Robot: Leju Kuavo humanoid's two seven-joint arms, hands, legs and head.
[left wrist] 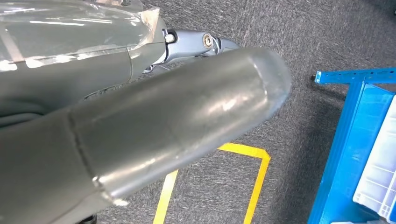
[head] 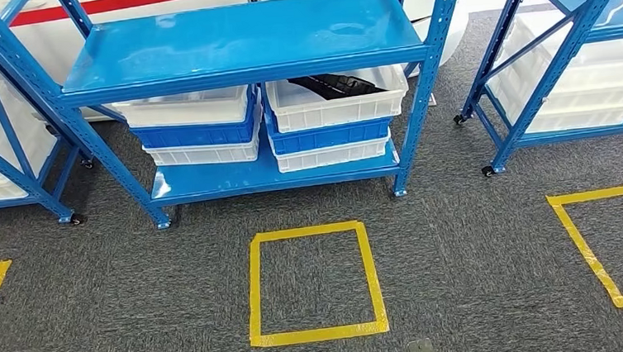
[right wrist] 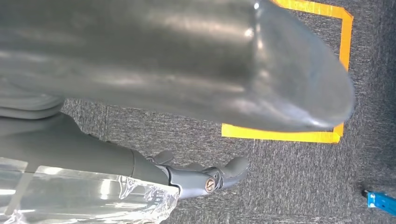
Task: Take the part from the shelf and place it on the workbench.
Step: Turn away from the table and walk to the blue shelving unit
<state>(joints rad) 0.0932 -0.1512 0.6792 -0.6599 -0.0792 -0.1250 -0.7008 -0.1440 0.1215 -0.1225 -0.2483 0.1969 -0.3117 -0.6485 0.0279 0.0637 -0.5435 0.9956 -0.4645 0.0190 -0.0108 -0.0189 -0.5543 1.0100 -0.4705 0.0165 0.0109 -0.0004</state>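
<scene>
Barely begun: the dark part point(head: 336, 84) sits in the top white bin point(head: 338, 100) on the blue shelf point(head: 241, 40), untouched. Left hand point(left wrist: 140, 126) and right hand point(right wrist: 187, 60) hang over the carpet, fingers loosely apart, holding nothing; fetching and placing remain.

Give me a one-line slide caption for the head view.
Blue shelf with stacked white and blue bins; a dark part lies in the upper right bin, beyond a yellow tape square on grey carpet.
</scene>
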